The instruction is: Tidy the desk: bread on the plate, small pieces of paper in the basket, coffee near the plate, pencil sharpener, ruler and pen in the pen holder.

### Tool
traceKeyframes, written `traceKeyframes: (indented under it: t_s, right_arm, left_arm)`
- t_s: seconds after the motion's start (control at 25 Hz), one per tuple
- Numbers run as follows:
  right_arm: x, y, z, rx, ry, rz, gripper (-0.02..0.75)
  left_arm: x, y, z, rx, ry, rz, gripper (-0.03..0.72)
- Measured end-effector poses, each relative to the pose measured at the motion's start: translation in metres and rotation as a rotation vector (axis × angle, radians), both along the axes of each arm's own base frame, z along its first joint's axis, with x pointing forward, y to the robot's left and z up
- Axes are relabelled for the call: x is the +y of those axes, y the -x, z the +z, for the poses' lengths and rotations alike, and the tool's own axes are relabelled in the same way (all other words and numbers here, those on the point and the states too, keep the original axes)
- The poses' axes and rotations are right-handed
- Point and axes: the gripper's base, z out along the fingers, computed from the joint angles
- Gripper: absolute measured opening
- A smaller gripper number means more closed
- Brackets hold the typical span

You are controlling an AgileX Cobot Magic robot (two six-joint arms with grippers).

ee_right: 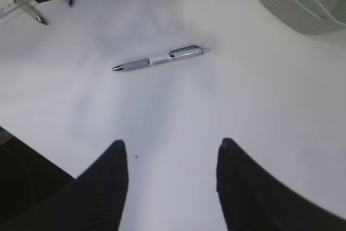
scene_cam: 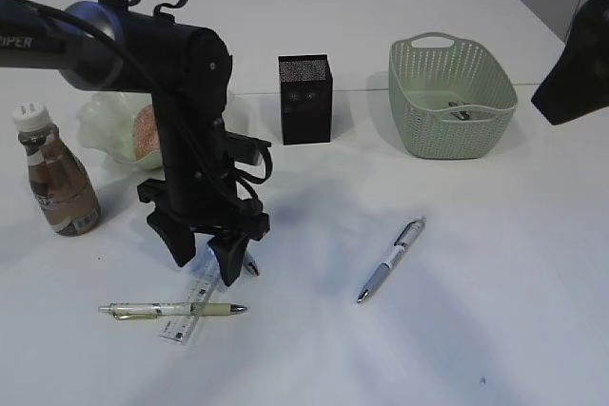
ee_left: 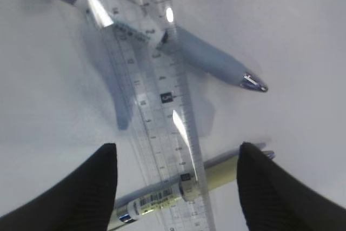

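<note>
Clear plastic, the ruler (scene_cam: 197, 305) lies on the white tabletop (scene_cam: 476, 330) under the parted, empty left gripper (scene_cam: 203, 259), crossed by a yellowish pen (scene_cam: 171, 309) and, in the left wrist view, a grey-blue pen (ee_left: 213, 64) cut off at the top edge. Most of the bread (scene_cam: 146, 132) and the plate (scene_cam: 100, 125) is hidden behind the left arm, beside the coffee (scene_cam: 57, 173), while the small things inside the basket (scene_cam: 447, 97) are too small to make out. Only a dark corner of the right arm shows in the exterior view; the right gripper (ee_right: 172, 174) hangs open and empty, well apart from another pen (ee_right: 161, 58), with the pen holder (scene_cam: 305, 99) behind.
</note>
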Motion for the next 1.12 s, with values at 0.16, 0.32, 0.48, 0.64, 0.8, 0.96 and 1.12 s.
traceKeyframes:
  t_s: [0.16, 0.32, 0.48, 0.64, 0.8, 0.96, 1.12]
  right_arm:
    - [0.0, 0.0, 0.0, 0.0, 0.0, 0.0, 0.422]
    - [0.0, 0.0, 0.0, 0.0, 0.0, 0.0, 0.422]
    - [0.0, 0.0, 0.0, 0.001, -0.002, 0.0, 0.422]
    - [0.0, 0.0, 0.0, 0.001, -0.002, 0.0, 0.422]
    - [0.0, 0.0, 0.0, 0.001, -0.002, 0.0, 0.422]
    - [0.0, 0.0, 0.0, 0.001, -0.002, 0.0, 0.422]
    - [0.0, 0.0, 0.0, 0.001, -0.002, 0.0, 0.422]
  left_arm:
    - [0.0, -0.001, -0.003, -0.001, 0.0, 0.001, 0.489]
    - [0.0, -0.001, -0.007, 0.007, -0.005, 0.001, 0.489]
    - [-0.001, -0.001, -0.012, 0.017, -0.011, 0.001, 0.489]
    - [-0.001, -0.002, -0.012, 0.009, -0.006, 0.001, 0.489]
    - [-0.002, -0.003, -0.012, 0.0, -0.001, 0.002, 0.489]
    - [-0.002, -0.004, -0.012, -0.007, 0.003, 0.003, 0.475]
    - [-0.003, -0.004, -0.012, -0.015, 0.007, 0.003, 0.459]
